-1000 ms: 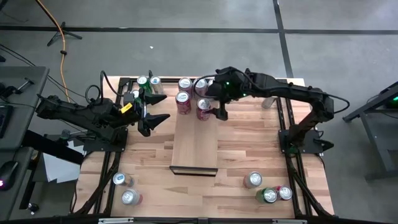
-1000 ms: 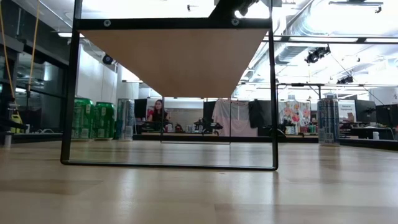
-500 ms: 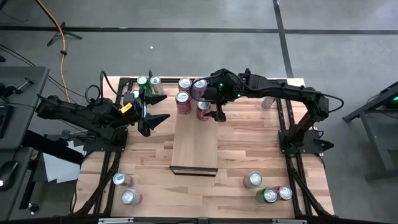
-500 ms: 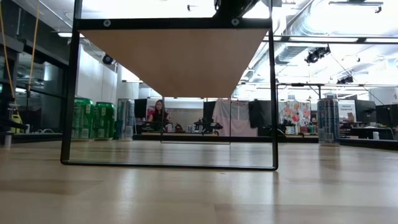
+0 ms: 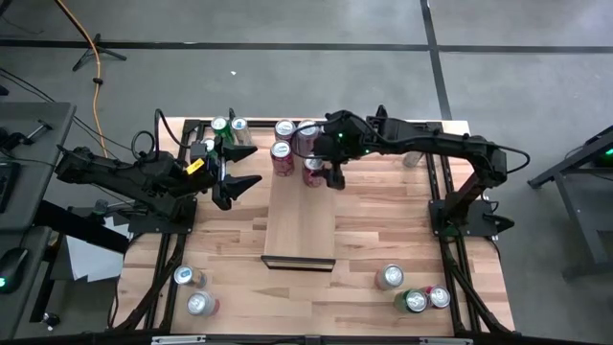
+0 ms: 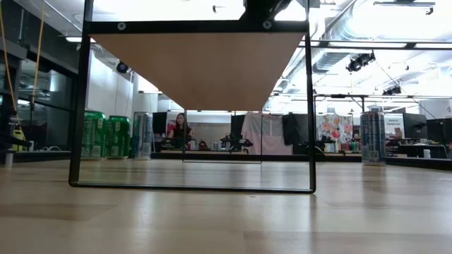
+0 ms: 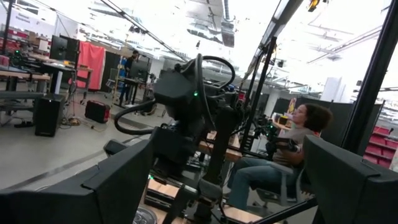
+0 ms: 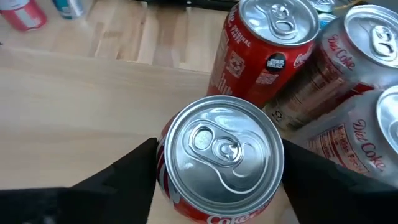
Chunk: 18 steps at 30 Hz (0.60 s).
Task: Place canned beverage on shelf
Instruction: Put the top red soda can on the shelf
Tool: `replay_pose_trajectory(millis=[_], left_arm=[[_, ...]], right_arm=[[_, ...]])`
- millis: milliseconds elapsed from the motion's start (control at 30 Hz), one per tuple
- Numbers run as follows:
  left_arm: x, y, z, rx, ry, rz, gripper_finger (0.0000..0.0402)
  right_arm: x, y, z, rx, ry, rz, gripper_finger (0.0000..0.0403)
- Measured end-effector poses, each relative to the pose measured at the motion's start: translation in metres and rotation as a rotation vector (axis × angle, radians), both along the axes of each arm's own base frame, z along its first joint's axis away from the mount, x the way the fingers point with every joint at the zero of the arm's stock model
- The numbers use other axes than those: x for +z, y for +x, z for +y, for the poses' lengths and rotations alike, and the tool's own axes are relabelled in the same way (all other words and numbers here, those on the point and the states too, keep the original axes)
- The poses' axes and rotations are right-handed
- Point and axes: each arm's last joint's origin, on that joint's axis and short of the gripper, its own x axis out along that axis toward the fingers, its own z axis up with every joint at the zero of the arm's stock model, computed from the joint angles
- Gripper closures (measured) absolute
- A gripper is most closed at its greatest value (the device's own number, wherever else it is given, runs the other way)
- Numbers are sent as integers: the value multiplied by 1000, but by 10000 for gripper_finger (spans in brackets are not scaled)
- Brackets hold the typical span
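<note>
The shelf (image 5: 299,220) is a pale board raised on a dark frame at the table's middle; the low view shows its underside (image 6: 198,70). A red can with a silver top (image 8: 219,155) stands upright on the shelf's far end (image 5: 313,171). My right gripper (image 5: 324,174) is over this can and shut on it, one finger on each side (image 8: 219,163). A second red can (image 5: 283,158) stands beside it on the shelf. My left gripper (image 5: 243,167) is open and empty over the table's left part, and also shows in its wrist view (image 7: 230,186). My right gripper pinches the red can between its two fingers, on opposite sides of the can's wall just below the top rim (image 8: 163,171). The fingers (image 8: 134,171) come slanting down from above and from the table's right. The can stands upright with its base on the shelf.
Further red and silver cans (image 8: 348,74) crowd close behind the held can at the far edge (image 5: 295,131). Green cans (image 5: 228,126) stand far left, one can far right (image 5: 414,158). Several cans stand near the front corners (image 5: 196,292) (image 5: 412,292). A person sits beyond the table (image 7: 292,155).
My right gripper has barely moved over the shelf's far end. The red can between its fingers stays upright on the shelf.
</note>
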Motion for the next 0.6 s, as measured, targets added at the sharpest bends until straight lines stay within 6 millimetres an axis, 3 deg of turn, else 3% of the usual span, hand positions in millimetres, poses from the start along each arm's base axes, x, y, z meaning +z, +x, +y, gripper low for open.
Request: replay_pose_trajectory(millis=[233,600], left_arm=[[0,0,0,1,4,3,54],[-3,1,0,7,33,37,54]], right_arm=[[2,1,16,-208,49,-4,131],[3,-3,57,-683,52,-94,112]])
